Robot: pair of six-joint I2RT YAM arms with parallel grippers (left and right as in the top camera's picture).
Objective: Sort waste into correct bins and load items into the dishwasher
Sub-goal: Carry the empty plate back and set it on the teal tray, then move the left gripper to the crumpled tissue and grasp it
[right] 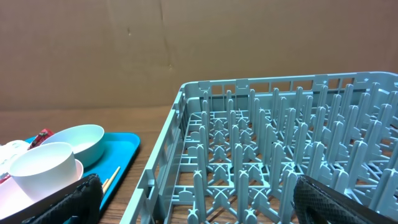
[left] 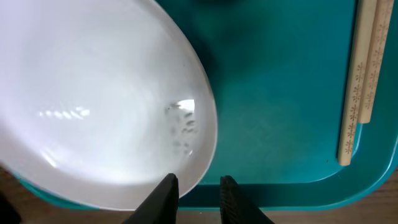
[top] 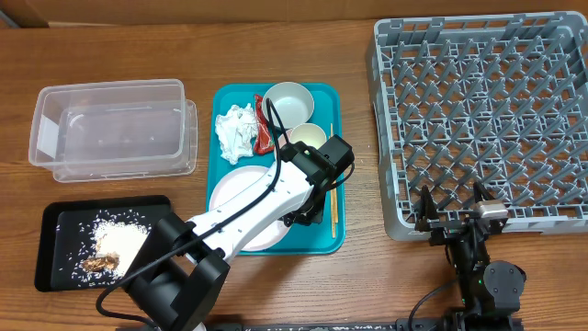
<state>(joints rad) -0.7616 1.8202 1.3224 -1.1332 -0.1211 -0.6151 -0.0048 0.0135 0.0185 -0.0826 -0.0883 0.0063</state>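
Hovering at the teal tray's (left: 280,124) near edge, the left gripper (left: 196,196) shows jaws parted narrowly around nothing I can discern, the plate (left: 93,106) on the tray's left half lying rim-close beside it, far from the wide-open right gripper (top: 452,202).

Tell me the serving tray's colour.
The serving tray is teal; the overhead view shows it best.

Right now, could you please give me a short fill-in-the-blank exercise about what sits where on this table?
1. The black tray holds brown bits and white ____.
2. On the teal tray, the wooden ____ lie right of the plate.
3. The grey dish rack holds ____ dishes.
4. The right gripper stands ____.
Missing: rice; chopsticks; no; open.
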